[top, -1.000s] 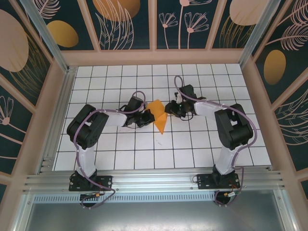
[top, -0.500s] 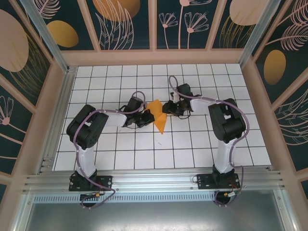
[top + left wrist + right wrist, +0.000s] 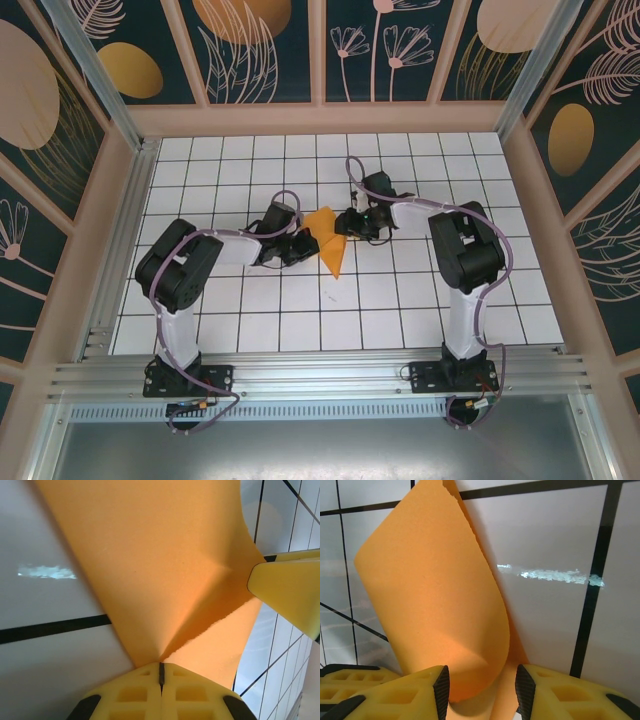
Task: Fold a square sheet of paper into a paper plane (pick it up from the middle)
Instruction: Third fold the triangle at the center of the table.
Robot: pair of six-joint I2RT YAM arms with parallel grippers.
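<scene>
R gripper (image 3: 349,222) is letting go. Its jaws have eased wider over the last sec, and in the wrist cam they now stand apart (image 3: 481,685) with a loose curl of the orange sheet (image 3: 435,615) between them, not pinched flat. R elbow has swung in toward centre, too.

The L gripper (image 3: 300,244) hasn't budged. It's clamped tight (image 3: 161,672) on the sheet (image 3: 165,570), creases fanning out from the pinch.

The sheet (image 3: 331,241) sits mid-table on the white grid (image 3: 250,300), part-folded and tapering toward 6 o'clock. The L gripper is at its 9, the R at its 2. We reckon L is anchoring while R re-grips for the next crease — still no dart, plenty of folds left.
</scene>
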